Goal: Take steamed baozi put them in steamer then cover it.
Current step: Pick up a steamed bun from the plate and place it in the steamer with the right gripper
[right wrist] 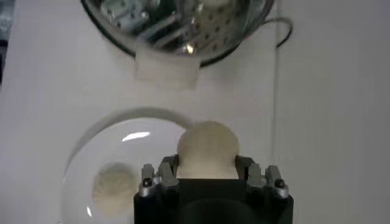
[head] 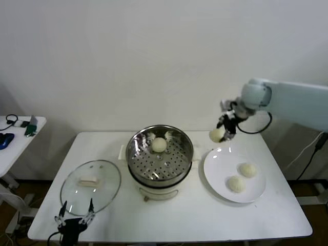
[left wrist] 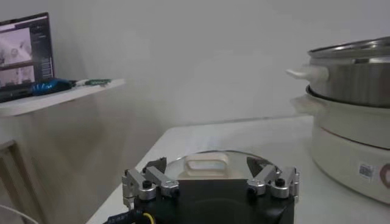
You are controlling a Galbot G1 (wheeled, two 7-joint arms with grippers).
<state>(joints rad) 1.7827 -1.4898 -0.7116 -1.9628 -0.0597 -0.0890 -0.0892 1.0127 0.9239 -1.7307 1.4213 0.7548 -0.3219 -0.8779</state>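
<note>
At the near edge of the counter point(head: 169, 220), at about 7 o'clock from the steamer, the left tool point(head: 76, 213) is sitting parked with its fingers spread wide and released, holding nothing. Just beyond it the cover point(head: 90, 186) is lying flat on the counter, its cream handle point(left wrist: 207, 165) facing up, at about 8 o'clock from the steamer point(head: 160, 160). The steamer is standing at the middle of the counter on its white base, and 1 steamed baozi point(head: 159, 145) is resting on the perforated tray toward the far side. At 3 o'clock from the steamer a white plate point(head: 220, 180) is carrying 2 more baozi, one point(head: 236, 184) nearer and one point(head: 248, 169) farther. Beyond the plate, at about 2 o'clock from the steamer, the right tool point(head: 222, 132) is hanging above the plate's far rim, clenched on a 4th baozi point(right wrist: 207, 149), which is showing between its fingers clear of the plate.
</note>
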